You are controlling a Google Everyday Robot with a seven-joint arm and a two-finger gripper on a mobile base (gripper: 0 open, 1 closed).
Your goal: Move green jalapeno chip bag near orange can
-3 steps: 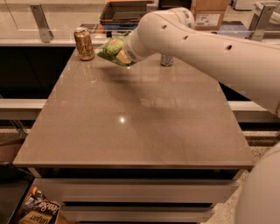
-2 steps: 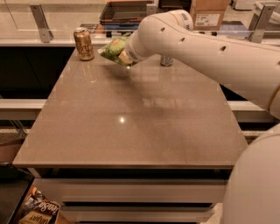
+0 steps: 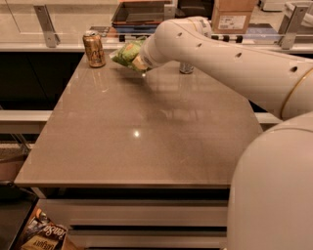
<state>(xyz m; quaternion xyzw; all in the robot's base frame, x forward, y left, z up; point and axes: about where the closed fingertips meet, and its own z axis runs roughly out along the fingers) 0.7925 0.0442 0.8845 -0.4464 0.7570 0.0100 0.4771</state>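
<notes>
The green jalapeno chip bag (image 3: 126,53) is a crinkled light-green foil bag held at the far left of the table, a little above the top. My gripper (image 3: 139,61) is at the end of the white arm, right against the bag's right side. The orange can (image 3: 94,49) stands upright at the table's far left corner, just left of the bag with a small gap between them.
A silver-grey can (image 3: 186,68) stands at the far edge, mostly hidden behind my arm. The brown tabletop (image 3: 142,132) has edges at left and front. A cardboard box (image 3: 234,15) and a dark tray (image 3: 142,12) sit on the counter behind.
The arm has shifted slightly, but the chip bag has hardly moved and is no closer to the orange can. The can has not moved.
</notes>
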